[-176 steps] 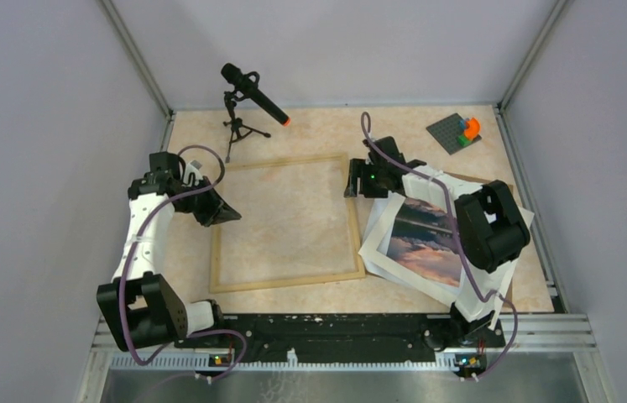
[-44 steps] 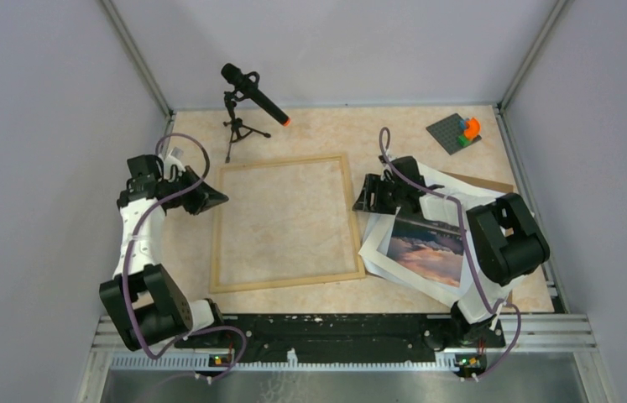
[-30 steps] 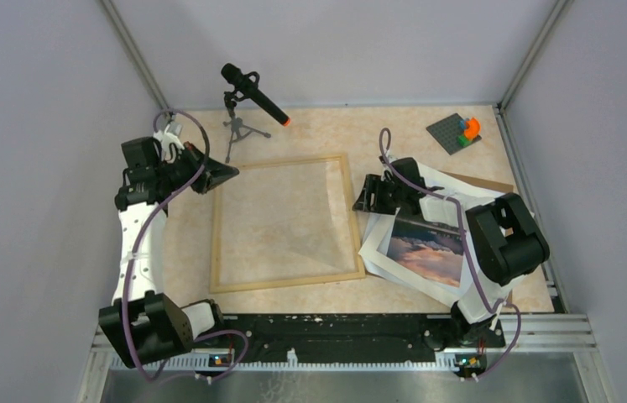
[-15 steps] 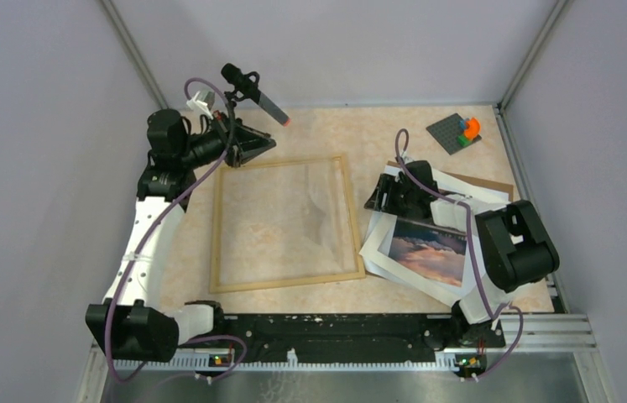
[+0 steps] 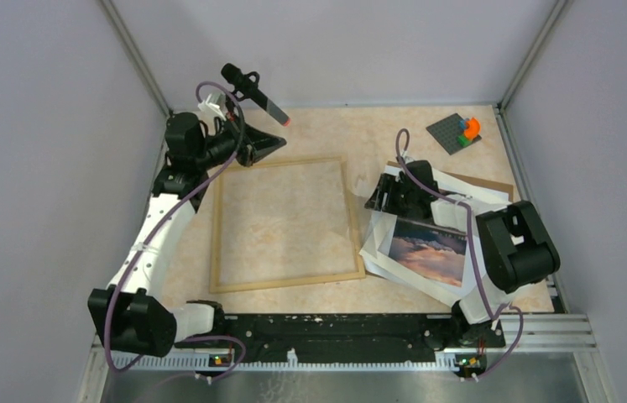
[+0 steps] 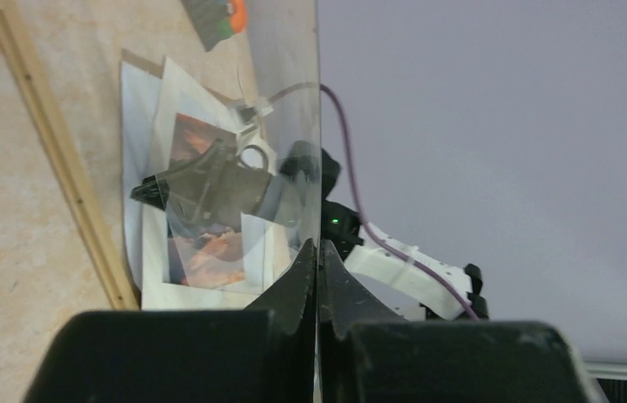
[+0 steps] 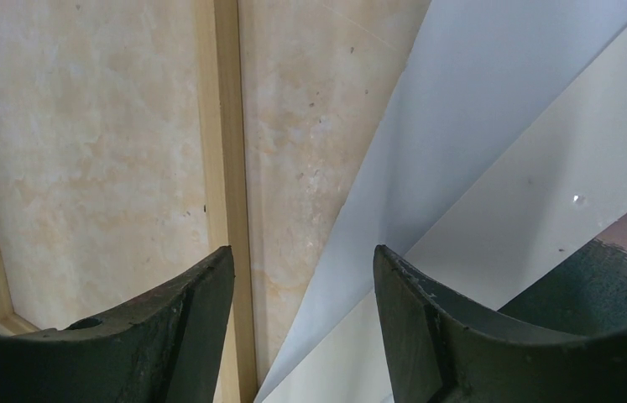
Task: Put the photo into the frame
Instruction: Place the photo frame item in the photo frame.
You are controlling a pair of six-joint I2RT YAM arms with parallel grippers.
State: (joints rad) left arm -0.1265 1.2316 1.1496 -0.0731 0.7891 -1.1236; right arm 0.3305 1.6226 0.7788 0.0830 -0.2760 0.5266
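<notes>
Arm outstretched, left gripper (image 6: 318,256) pinches a clear flat pane (image 6: 289,101). Right gripper (image 7: 301,252) hangs open beside thin light wooden frame (image 7: 227,126).

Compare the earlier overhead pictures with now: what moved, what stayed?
The left gripper, shut on a clear pane, swung from the left side of the frame to its far left corner beside the microphone, raising the pane off it. The right gripper, open, drifted slightly right over the white sheets. Frame, photo and brick plate stayed put.
</notes>
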